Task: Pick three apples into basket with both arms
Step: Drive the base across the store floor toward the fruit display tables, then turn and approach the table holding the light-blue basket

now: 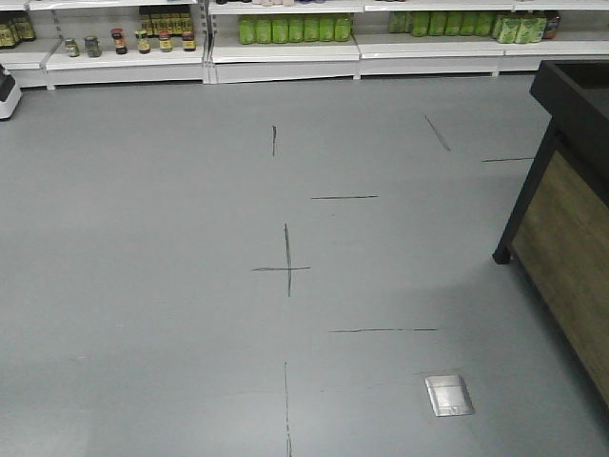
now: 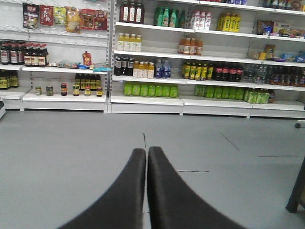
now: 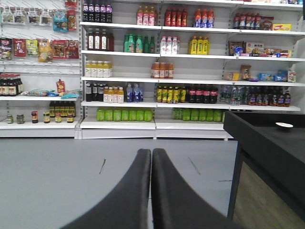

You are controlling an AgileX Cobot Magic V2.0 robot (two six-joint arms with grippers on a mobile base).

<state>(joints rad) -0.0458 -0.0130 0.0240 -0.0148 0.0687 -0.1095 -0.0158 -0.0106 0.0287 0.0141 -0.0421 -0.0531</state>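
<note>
On the grey shop floor (image 1: 143, 286) ahead of the robot there are thin black tape marks, one of them a cross (image 1: 286, 268) near the middle, and a square metal floor plate (image 1: 448, 395) towards the near right corner. Along the far edge of the floor runs white shelving (image 1: 285, 52), with a row of green bottles (image 1: 295, 29) on its lowest shelf and small jars (image 1: 119, 41) further left. At the right edge stands a black display stand (image 1: 561, 238) with a wood-panelled side, one leg planted on the floor. From the left wrist view, the left gripper (image 2: 146, 151) points level at the shelves, its two dark fingers (image 2: 126, 195) drawn together with only a hairline slit between them and nothing gripped. The right gripper (image 3: 151, 151) looks the same from its own wrist view: fingers (image 3: 128, 195) pressed close, nothing between them, aimed at the drinks shelving (image 3: 157, 81), with the stand just to its right and a small white dish (image 3: 284, 125) lying on the stand's top. I cannot tell where the three apples or the basket are; no view takes them in.
</note>
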